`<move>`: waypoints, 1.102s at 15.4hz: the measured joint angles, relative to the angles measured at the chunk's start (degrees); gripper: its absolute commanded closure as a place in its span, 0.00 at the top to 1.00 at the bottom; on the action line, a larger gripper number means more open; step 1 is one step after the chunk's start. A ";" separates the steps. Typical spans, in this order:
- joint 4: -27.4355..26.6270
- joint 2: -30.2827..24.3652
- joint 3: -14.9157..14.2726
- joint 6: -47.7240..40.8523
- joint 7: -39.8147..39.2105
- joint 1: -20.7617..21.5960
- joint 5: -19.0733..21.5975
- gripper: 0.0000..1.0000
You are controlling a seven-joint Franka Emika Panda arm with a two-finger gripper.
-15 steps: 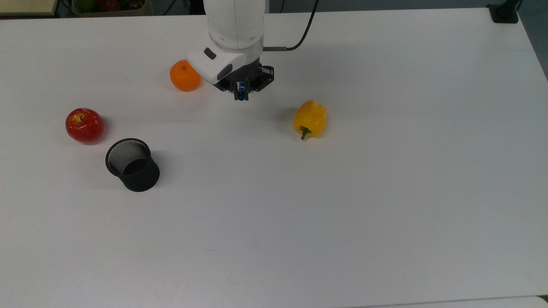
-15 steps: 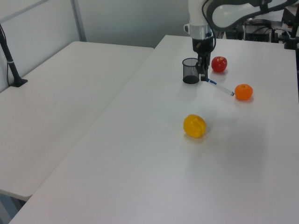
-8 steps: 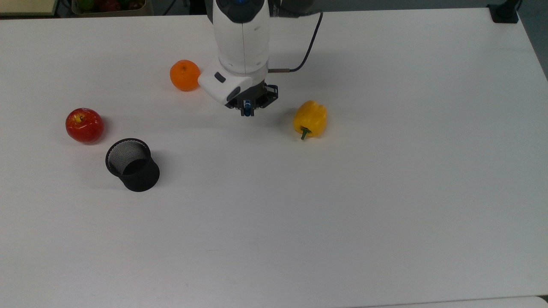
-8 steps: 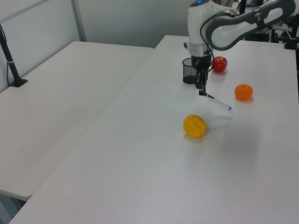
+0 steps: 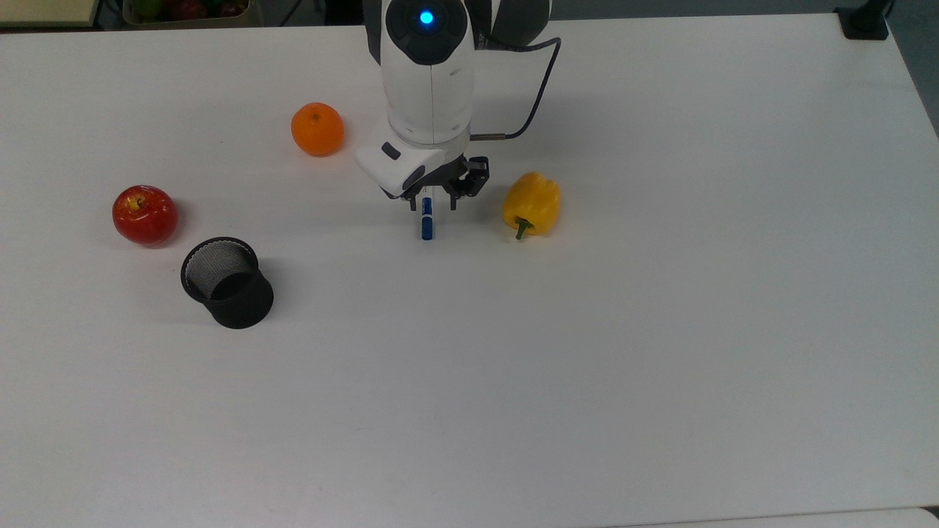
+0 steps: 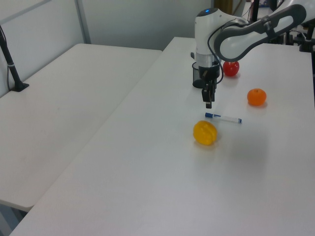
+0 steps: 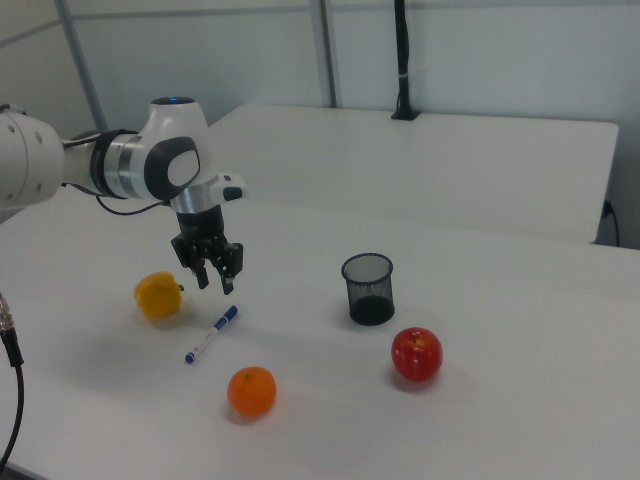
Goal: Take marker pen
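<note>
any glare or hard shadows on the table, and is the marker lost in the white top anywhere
Top view: even light, faint soft shadows beside the red apple and black mesh cup; the white-barrelled blue-capped marker pen shows mostly by its blue. Left view: its white barrel nearly blends into the white table. Right view: mild sheen, pen distinct.

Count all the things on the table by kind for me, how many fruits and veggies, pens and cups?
Fruits and veggies: 3, the apple, the orange and the yellow pepper
Pens: 1, the marker pen
Cups: 1, the black mesh cup
Total: 5
</note>
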 measured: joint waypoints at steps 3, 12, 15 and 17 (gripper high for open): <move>0.03 -0.01 0.00 0.00 0.00 0.02 0.00 1.00; 3.31 -7.02 0.00 -5.30 0.00 0.07 -0.07 1.00; 3.40 -12.81 0.00 -10.58 0.00 -0.08 -0.08 1.00; 3.37 -16.47 -0.04 -14.11 -0.01 -0.38 -0.09 1.00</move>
